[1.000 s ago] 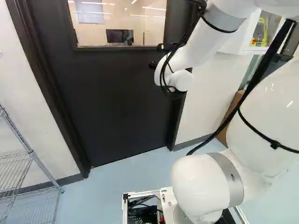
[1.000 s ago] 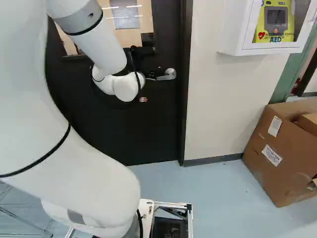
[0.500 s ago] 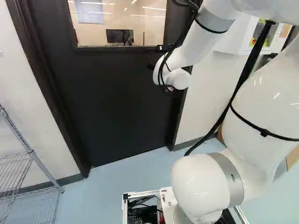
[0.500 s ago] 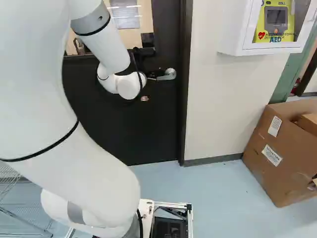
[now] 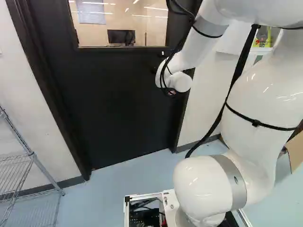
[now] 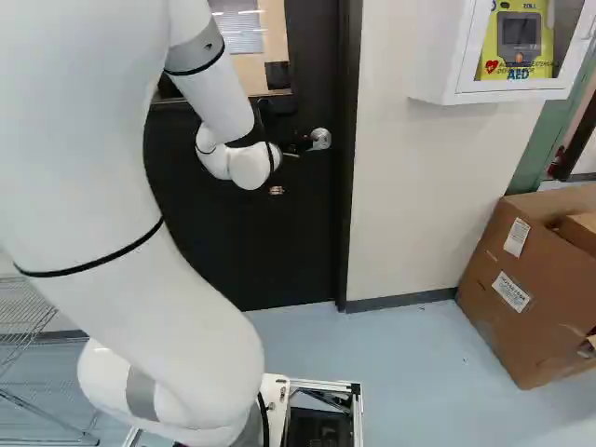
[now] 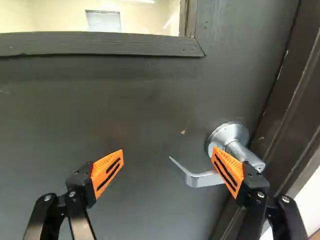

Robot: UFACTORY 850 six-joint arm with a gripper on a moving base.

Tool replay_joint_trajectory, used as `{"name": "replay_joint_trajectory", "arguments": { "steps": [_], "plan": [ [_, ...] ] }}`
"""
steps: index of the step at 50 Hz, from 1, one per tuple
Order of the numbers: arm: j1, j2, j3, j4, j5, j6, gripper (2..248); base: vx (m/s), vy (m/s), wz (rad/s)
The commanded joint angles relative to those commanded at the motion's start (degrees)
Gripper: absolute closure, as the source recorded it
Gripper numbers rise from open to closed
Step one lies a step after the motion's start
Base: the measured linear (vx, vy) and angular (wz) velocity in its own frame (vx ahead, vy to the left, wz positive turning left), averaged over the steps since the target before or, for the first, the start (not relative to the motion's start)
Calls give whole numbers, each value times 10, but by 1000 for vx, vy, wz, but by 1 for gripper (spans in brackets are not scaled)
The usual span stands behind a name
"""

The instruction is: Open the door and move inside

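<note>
Left base view: black door (image 5: 118, 94) is shut in its frame, window in its upper part with a monitor (image 5: 121, 36) and a blind (image 5: 91, 10) visible through the glass. Arm (image 5: 246, 101) reaches in from right of the door, wrist end in front of the door's right-hand side. Wire shelving (image 5: 32, 155) is left of the door. Nearer than the door, open base frame (image 5: 142, 196) has electronics and cables (image 5: 144, 216) in it.

Right base view: lever handle (image 6: 319, 140) is on the door, by its right edge. Gripper (image 6: 296, 145) is near the lever, mostly hidden by the wrist. Right of the door, up on the wall: white cabinet (image 6: 438, 67), yellow AED unit (image 6: 518, 39) inside behind the clear front. Right of the door on the floor: open cardboard box (image 6: 517, 312), smaller carton (image 6: 579, 231) in its top.

Wrist view: fingers wide apart, nothing gripped. Lever's free end points into the gap from the door's latch side; the finger on that side overlaps the lever's hub end. Can't tell if it touches.
</note>
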Motion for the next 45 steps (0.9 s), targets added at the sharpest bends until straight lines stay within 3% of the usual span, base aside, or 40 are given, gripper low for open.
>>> {"name": "replay_joint_trajectory", "arguments": {
  "steps": [45],
  "plan": [
    [0, -49, 8, 0, 0, 0, 3, 0, 0, 0]
  ]
}}
